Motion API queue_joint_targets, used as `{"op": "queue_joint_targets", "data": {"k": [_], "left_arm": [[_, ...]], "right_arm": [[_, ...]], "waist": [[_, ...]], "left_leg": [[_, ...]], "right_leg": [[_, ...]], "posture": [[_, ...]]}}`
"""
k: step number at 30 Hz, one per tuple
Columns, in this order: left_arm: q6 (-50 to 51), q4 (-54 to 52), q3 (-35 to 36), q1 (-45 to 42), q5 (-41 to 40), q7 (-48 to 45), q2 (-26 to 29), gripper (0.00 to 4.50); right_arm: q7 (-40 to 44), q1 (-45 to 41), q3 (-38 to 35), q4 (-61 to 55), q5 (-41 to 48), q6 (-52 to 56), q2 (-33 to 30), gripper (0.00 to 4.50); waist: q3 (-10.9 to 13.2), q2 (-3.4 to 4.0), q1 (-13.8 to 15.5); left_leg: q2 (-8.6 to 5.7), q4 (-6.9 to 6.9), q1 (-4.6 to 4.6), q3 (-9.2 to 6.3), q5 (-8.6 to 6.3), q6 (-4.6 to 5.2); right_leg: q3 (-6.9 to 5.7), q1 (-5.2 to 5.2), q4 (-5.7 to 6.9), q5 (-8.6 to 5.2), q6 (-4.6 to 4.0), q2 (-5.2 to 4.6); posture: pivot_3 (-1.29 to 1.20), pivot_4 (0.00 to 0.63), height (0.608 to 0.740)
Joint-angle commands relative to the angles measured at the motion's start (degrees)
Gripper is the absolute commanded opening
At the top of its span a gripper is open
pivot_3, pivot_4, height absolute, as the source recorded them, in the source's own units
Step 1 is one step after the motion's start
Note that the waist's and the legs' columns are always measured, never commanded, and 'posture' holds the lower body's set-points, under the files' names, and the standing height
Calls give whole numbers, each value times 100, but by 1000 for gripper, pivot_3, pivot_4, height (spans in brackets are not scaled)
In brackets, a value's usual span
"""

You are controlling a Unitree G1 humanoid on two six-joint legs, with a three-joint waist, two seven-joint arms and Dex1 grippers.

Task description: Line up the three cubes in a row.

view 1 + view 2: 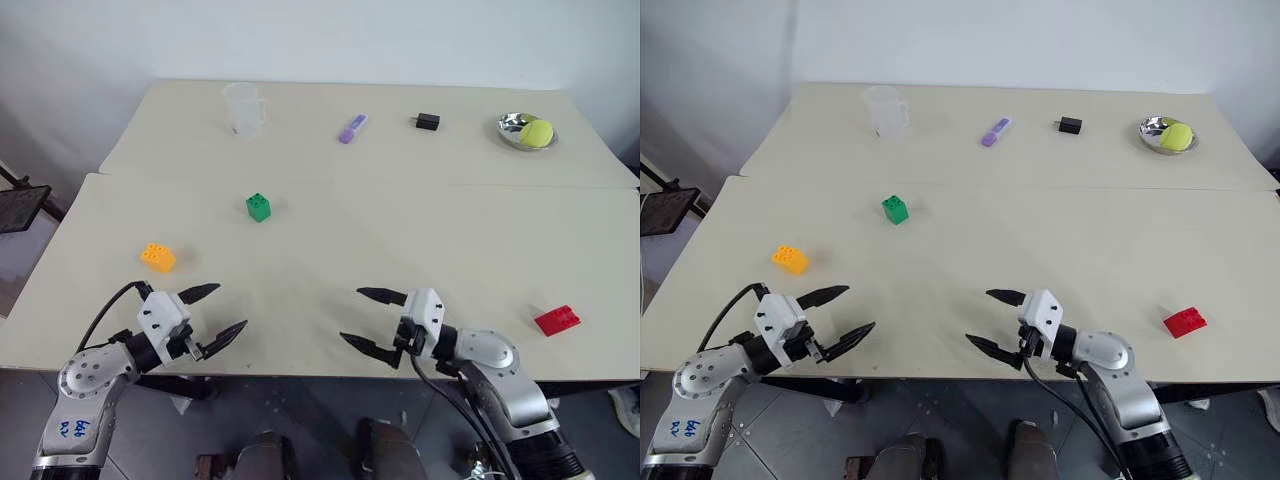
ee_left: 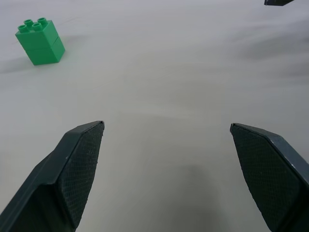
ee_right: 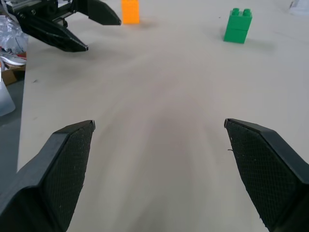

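I see the beige table (image 1: 330, 215) bearing three studded plastic cubes, all studs up. The green cube (image 1: 258, 206) stands tall near the table's middle. The orange-yellow cube (image 1: 157, 257) lies nearer and left of it, long axis vertical. The red cube (image 1: 556, 320) lies far right, tilted diagonally. My left gripper (image 1: 215, 312) and right gripper (image 1: 364, 319) hover wide apart, empty.

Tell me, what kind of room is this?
Probably a robot test room or lab: two plain tables pushed together by a bare white wall, with toy blocks such as the green cube set out.
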Motion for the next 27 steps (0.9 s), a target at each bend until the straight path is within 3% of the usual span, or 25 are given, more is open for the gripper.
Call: {"op": "queue_joint_targets", "data": {"k": [1,6,11,15,21,27], "left_arm": [[358,-44,129,-189,-315,108,-38,4464],[567,-275,120,-344,-792,-317,6,4464],[683,-355,-287,-751,-650,-558,103,4464],[589,-128,-947,-1454,-403,-959,69,4464],[619,164,-1454,-2031,-377,-1133,-302,4464],[615,387,-1731,-2283,-295,-1265,-498,4464]], "right_arm": [[-102,-12,-151,-152,197,44,77,4500],[-499,-83,-540,-611,839,610,275,4500],[-1420,-122,-1422,-1587,1222,1055,187,4500],[-1646,58,-3140,-1788,1885,1886,-880,4500],[-967,1706,-5633,-835,1656,1822,-1967,4500],[-81,3354,-6583,-84,1677,1989,-2001,4500]], "waist": [[0,0,4],[-1,-1,20],[0,-1,43],[-1,-1,110],[-2,-2,196],[-5,3,144]], "left_leg": [[0,0,0,1,0,0],[-1,5,-2,0,0,1],[-2,5,-4,-1,0,0],[-9,6,-8,8,0,4],[-8,-4,-7,52,-12,11],[-7,-7,3,82,-12,19]], "right_leg": [[0,0,0,0,0,0],[4,1,1,1,1,-1],[3,-3,6,1,1,-1],[4,1,-2,2,2,-2],[1,3,-26,7,13,4],[19,16,-66,11,21,8]], "posture": [[0,150,740],[0,150,740],[0,150,740],[0,150,740],[0,150,740],[0,150,740]]}}
